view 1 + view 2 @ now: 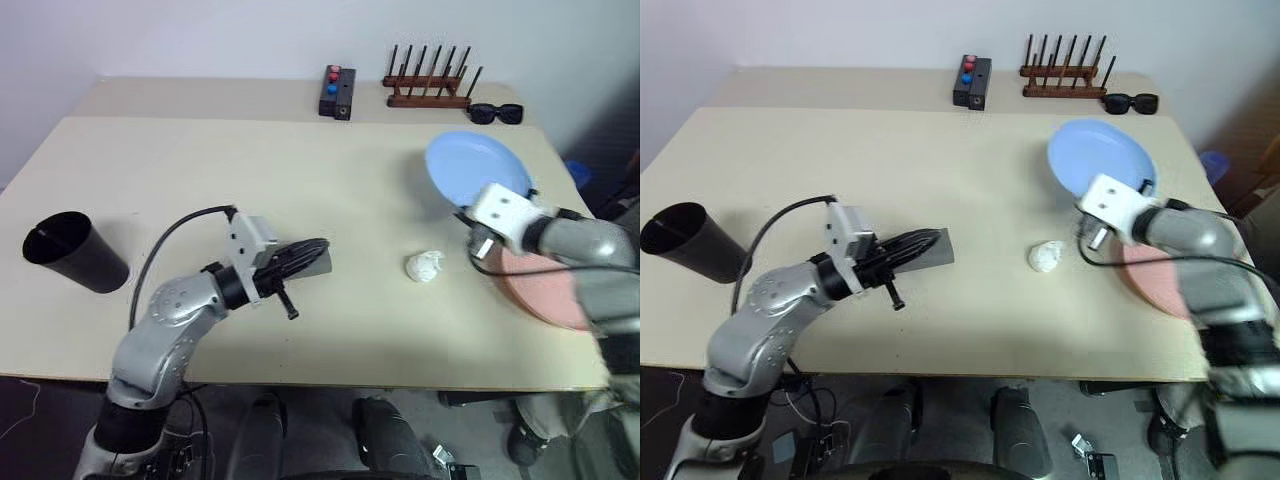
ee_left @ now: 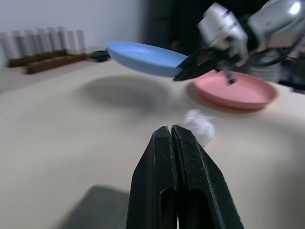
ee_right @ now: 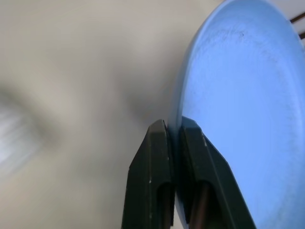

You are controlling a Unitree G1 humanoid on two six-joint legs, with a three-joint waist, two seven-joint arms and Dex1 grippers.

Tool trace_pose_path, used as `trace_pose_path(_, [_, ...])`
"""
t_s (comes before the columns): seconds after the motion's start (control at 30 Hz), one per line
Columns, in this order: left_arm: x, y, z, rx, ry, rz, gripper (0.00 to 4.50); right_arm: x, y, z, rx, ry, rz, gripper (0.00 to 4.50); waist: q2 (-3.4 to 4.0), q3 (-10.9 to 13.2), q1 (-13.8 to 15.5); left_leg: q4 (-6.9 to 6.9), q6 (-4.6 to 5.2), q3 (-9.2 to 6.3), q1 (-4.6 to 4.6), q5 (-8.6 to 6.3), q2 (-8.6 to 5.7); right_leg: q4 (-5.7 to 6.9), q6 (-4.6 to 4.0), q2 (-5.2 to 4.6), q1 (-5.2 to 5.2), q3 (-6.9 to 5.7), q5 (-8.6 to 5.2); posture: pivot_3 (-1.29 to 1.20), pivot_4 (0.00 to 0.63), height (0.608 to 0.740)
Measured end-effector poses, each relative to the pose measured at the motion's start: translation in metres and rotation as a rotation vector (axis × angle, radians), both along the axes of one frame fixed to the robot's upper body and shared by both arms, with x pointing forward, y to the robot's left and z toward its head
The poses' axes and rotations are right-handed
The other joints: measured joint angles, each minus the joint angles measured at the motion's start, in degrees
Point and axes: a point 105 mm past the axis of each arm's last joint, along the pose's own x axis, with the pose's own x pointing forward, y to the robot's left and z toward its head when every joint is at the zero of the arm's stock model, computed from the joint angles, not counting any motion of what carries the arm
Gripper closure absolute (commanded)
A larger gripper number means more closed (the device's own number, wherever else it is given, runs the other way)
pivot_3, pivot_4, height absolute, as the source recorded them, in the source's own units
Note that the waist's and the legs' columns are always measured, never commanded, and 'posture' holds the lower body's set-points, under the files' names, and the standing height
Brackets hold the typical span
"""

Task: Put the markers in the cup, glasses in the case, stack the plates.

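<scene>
Right now the table [image 1: 300,180] carries everything, so places are told from the blue plate [image 1: 478,165], which is lifted off the surface with its shadow below it in the left wrist view. Just beside it, toward the robot on the right side, lies the pink plate [image 1: 545,290], flat on the table and partly hidden by the right arm. The right gripper [image 3: 175,131] is clamped on the blue plate's rim, one finger on each side of the edge. Far to the plate's left, at the table's left edge, the cup [image 1: 68,250] stands upright. Between cup and plate, the left gripper [image 2: 171,136] has its fingers pressed together with nothing between them, over the grey case [image 1: 935,248]. Behind the plate, at the far edge, stand a wooden rack [image 1: 428,85], black sunglasses [image 1: 496,113] and a black box [image 1: 337,92]. Near the plate's front-left sits a crumpled white wad [image 1: 424,265]
</scene>
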Motion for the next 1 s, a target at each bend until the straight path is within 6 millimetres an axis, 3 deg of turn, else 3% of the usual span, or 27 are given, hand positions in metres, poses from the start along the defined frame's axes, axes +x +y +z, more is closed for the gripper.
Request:
trace_pose_path(0.1, [-0.001, -0.024, -0.004, 0.01, -0.028, -0.084, 4.5, -0.044, -0.028, -0.006, 0.014, 0.097, -0.068, 4.41, 0.03, 0.0, -0.1, 0.11, 0.01, 0.0, 0.09, -0.01, 0.0, -0.01, -0.03, 0.0, 0.12, 0.01, 0.0, 0.0, 0.15, 0.74])
trace_pose_path(0.3, [-0.003, -0.043, -0.009, 0.0, -0.023, -0.166, 4.5, -0.089, -0.073, -0.026, -0.029, 0.248, -0.268, 4.41, 0.17, -0.1, -0.5, 0.34, 0.09, 0.02, 0.08, -0.06, 0.01, 0.01, -0.12, 0.01, 0.12, 0.04, 0.05, 0.0, 0.15, 0.74])
trace_pose_path(0.4, [0.001, -0.043, -0.009, 0.002, -0.027, -0.173, 4.5, -0.093, -0.074, -0.029, -0.027, 0.268, -0.286, 3.56, 0.21, -0.2, -0.6, 0.62, 0.22, 0.03, 0.01, -0.16, 0.01, 0.01, -0.15, 0.01, 0.15, 0.04, 0.06, 0.0, 0.15, 0.74])
trace_pose_path(0.47, [0.002, -0.043, -0.008, 0.005, -0.033, -0.172, 4.5, -0.091, -0.071, -0.025, -0.029, 0.247, -0.28, 2.55, 0.21, -0.2, -0.5, 0.72, 0.25, 0.04, -0.01, -0.19, 0.0, 0.0, -0.15, 0.0, 0.21, 0.04, 0.06, 0.0, 0.15, 0.74])
trace_pose_path(0.57, [0.005, -0.039, -0.008, 0.001, -0.039, -0.154, 4.5, -0.08, -0.058, -0.015, -0.008, 0.182, -0.24, 1.02, 0.2, -0.1, -0.4, 0.77, 0.25, 0.04, -0.02, -0.2, -0.01, -0.03, -0.15, -0.03, 0.25, 0.04, 0.06, 0.0, 0.15, 0.74])
trace_pose_path(0.67, [0.008, -0.029, -0.012, 0.024, -0.036, -0.114, 4.5, -0.068, -0.029, -0.005, 0.114, 0.137, -0.146, 1.02, 0.2, -0.1, -0.6, 0.73, 0.3, 0.03, 0.02, -0.22, 0.0, -0.03, -0.16, -0.01, 0.29, 0.04, 0.07, 0.0, 0.15, 0.74])
trace_pose_path(0.8, [0.012, -0.008, -0.031, 0.076, 0.005, -0.021, 4.5, -0.052, 0.023, -0.019, 0.317, 0.171, -0.022, 1.02, 0.21, -0.1, -0.5, 0.73, 0.32, 0.01, -0.02, -0.23, 0.0, -0.03, -0.15, 0.0, 0.27, 0.04, 0.06, 0.0, 0.15, 0.74])
trace_pose_path(0.9, [0.015, 0.002, -0.033, 0.066, 0.012, 0.041, 4.5, -0.043, 0.046, -0.031, 0.37, 0.196, 0.012, 1.02, 0.23, -0.1, -0.1, 0.77, 0.32, 0.01, -0.07, -0.23, -0.03, -0.1, -0.16, -0.03, 0.3, 0.04, 0.07, 0.0, 0.15, 0.74])
trace_pose_path(1.0, [0.012, 0.005, -0.03, 0.056, 0.003, 0.062, 4.5, -0.033, 0.056, -0.048, 0.394, 0.228, -0.003, 1.02, 0.22, -0.1, 0.1, 0.78, 0.31, 0.02, -0.08, -0.24, -0.07, -0.13, -0.17, -0.07, 0.33, 0.04, 0.07, 0.0, 0.15, 0.74])
